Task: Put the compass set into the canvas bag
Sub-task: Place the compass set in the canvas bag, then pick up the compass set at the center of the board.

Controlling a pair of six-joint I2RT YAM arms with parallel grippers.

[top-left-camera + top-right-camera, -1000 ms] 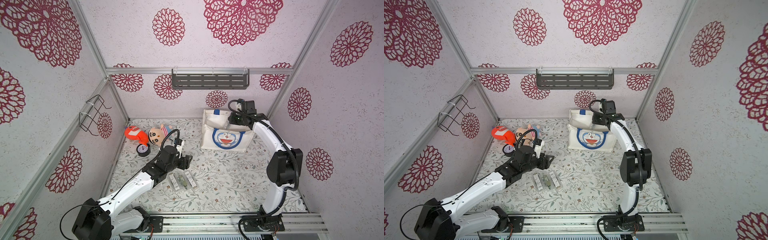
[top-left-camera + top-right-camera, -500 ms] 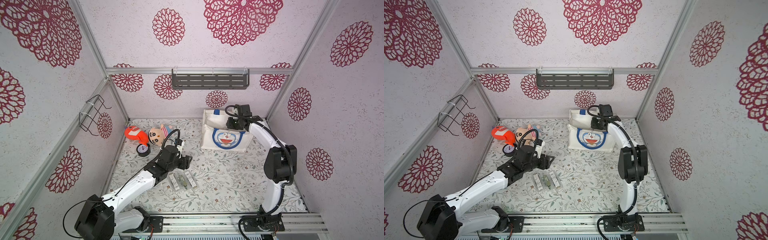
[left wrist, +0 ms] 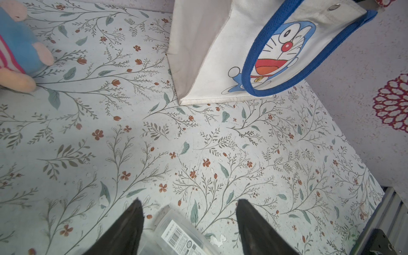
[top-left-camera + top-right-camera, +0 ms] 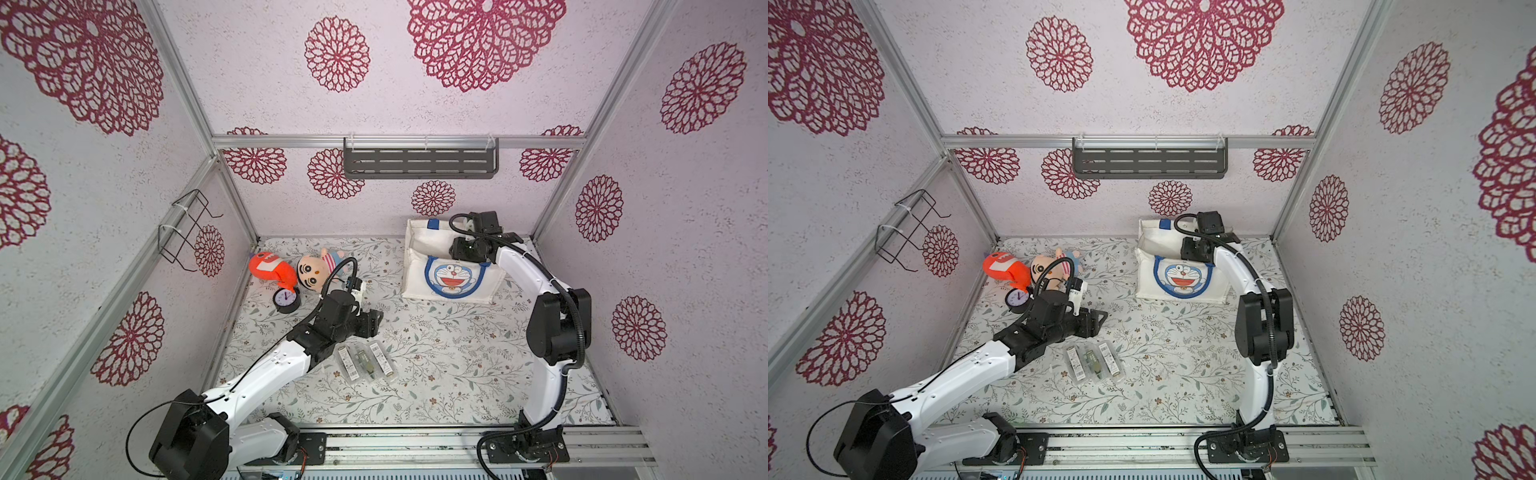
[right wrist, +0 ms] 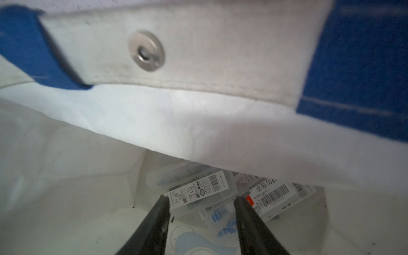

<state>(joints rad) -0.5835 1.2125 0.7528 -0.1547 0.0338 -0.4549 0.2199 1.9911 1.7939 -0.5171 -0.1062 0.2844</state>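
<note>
Orange plush (image 4: 268, 266), doll (image 4: 311, 272) and clock (image 4: 286, 299) lie near your left gripper (image 3: 187, 202), jaws spread by three clear compass set cases (image 4: 365, 360) on the table (image 4: 457, 353). Your right gripper (image 5: 201, 198), jaws apart and empty, is inside the cream canvas bag (image 4: 419, 249).

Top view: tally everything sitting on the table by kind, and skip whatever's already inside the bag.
Clear compass-set cases: 3
Plush toys: 2
Small black clock: 1
Canvas bag: 1
Total: 7
</note>
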